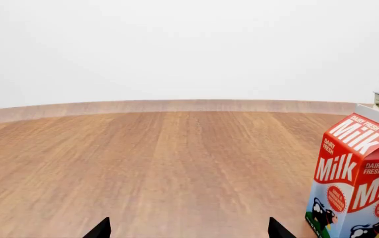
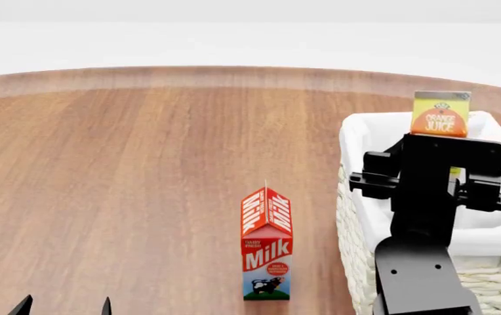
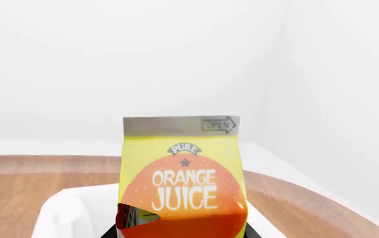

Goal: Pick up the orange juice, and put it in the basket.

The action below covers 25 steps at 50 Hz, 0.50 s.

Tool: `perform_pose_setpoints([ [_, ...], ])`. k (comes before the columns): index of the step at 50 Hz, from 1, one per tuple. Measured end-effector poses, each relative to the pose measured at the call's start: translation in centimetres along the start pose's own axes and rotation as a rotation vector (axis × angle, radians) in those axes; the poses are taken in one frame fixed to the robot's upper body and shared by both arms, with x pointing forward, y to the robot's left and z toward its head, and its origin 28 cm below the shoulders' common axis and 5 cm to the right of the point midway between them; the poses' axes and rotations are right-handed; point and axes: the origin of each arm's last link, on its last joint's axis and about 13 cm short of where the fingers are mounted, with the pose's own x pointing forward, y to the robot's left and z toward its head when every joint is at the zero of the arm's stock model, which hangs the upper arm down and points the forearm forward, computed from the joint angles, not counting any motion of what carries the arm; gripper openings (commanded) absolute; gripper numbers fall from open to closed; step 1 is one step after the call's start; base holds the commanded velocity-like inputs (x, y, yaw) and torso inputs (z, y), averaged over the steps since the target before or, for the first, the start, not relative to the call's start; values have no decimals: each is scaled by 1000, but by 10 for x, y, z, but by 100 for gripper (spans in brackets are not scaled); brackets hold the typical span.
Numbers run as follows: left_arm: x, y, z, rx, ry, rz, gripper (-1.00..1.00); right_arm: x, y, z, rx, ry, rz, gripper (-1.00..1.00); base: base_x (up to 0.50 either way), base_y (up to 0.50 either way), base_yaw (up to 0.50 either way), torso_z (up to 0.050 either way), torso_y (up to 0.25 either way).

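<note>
The orange juice carton [image 2: 440, 115] is yellow and orange with a gable top. It is upright in my right gripper [image 2: 434, 172], over the inside of the cream wicker basket [image 2: 355, 216] with its white liner. In the right wrist view the carton [image 3: 183, 173] fills the space between the jaws, with the liner's rim [image 3: 57, 208] below it. The gripper's body hides the carton's lower part in the head view. My left gripper [image 2: 62, 307] is open and empty, low over the table at the near left; only its fingertips [image 1: 100, 229] show in the left wrist view.
A red and white Milk carton [image 2: 266, 244] stands upright on the round wooden table [image 2: 145, 164], left of the basket; it also shows in the left wrist view [image 1: 358, 183]. A white wall lies behind the table's far edge.
</note>
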Motion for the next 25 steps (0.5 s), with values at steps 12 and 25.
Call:
perform_pose_setpoints([
  [12,0,0,0,0,0,0,100,1,1,1,-11,-8,5,100,0,0,0,0,1],
  [25,0,0,0,0,0,0,100,1,2,4,-28,-22,15,100,0,0,0,0,0],
])
